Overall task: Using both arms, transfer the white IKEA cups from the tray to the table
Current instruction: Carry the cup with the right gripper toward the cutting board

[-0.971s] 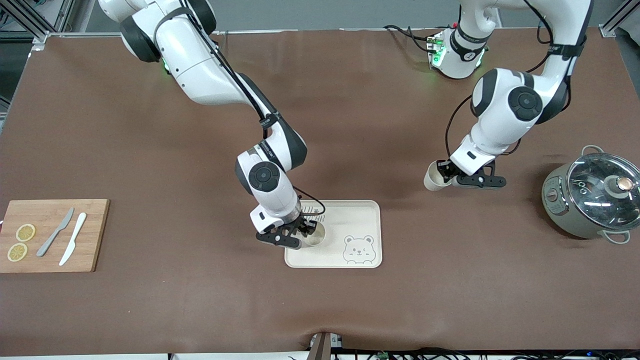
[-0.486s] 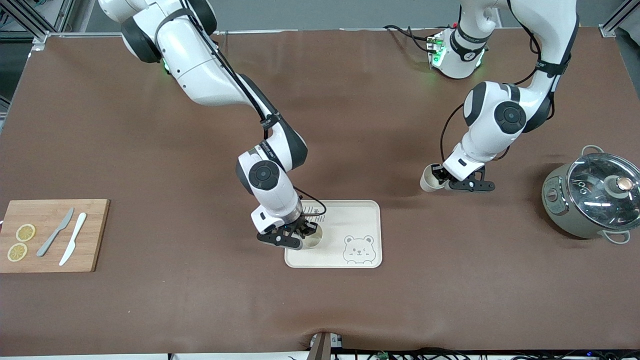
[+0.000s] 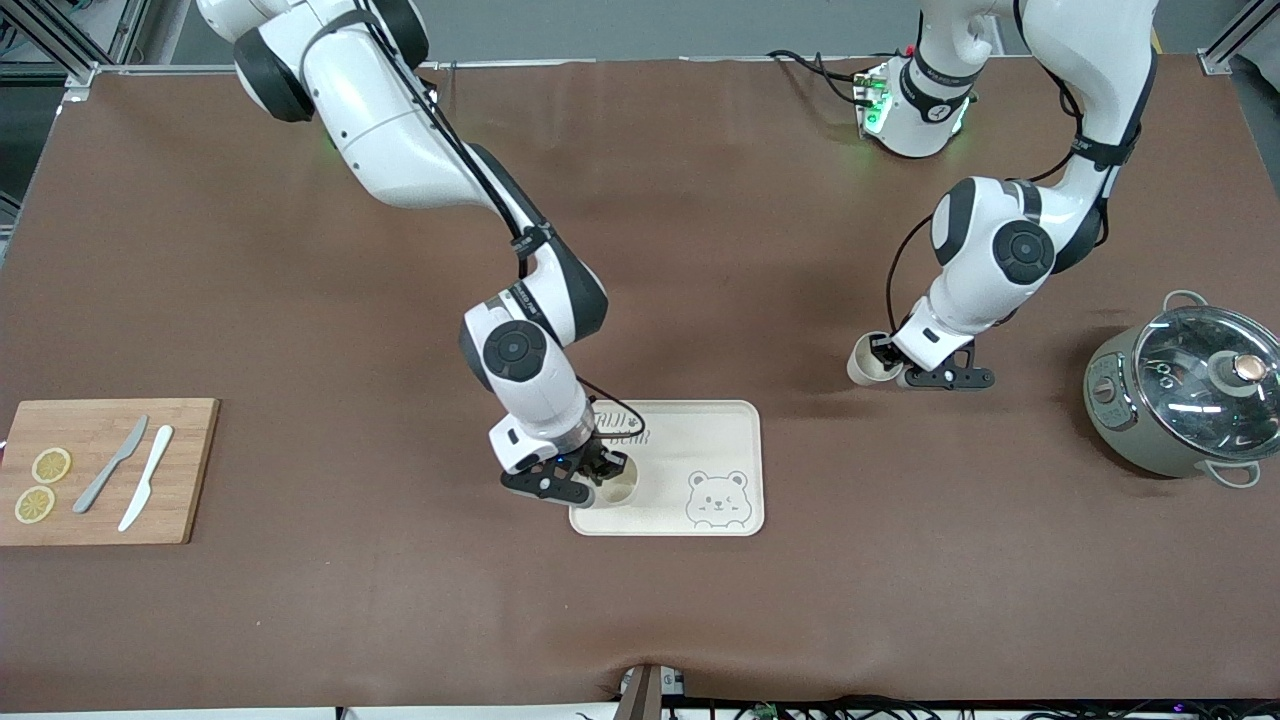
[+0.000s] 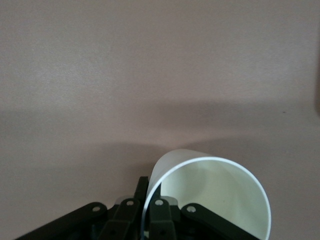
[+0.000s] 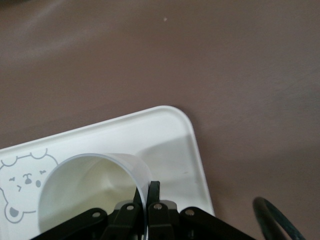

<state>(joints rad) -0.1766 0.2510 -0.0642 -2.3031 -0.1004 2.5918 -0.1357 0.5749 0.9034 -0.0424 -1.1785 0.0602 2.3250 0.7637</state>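
Cups first: one cup [image 3: 620,480] sits at the 9 o'clock end of the bear tray [image 3: 730,430], open mouth up and empty inside, with the right tool [image 3: 596,474] pinching its rim, one finger inside and one outside. The other cup [image 3: 866,362] is at about 2 o'clock from the tray, over bare tabletop [image 3: 300,300] and well apart from it, also empty, its rim pinched by the left tool [image 3: 884,357]. A lidded pot [image 3: 1180,390] stands at 3 o'clock toward the left arm's end; what lies under its glass lid cannot be made out. A cutting board [image 3: 190,470] with two lemon slices [image 3: 42,484] and two knives [image 3: 130,476] lies at 9 o'clock.

Compared with a second ago, the right tool and its cup have shifted slightly toward the tray's 9 o'clock edge, and the left tool's cup now looks more upright.
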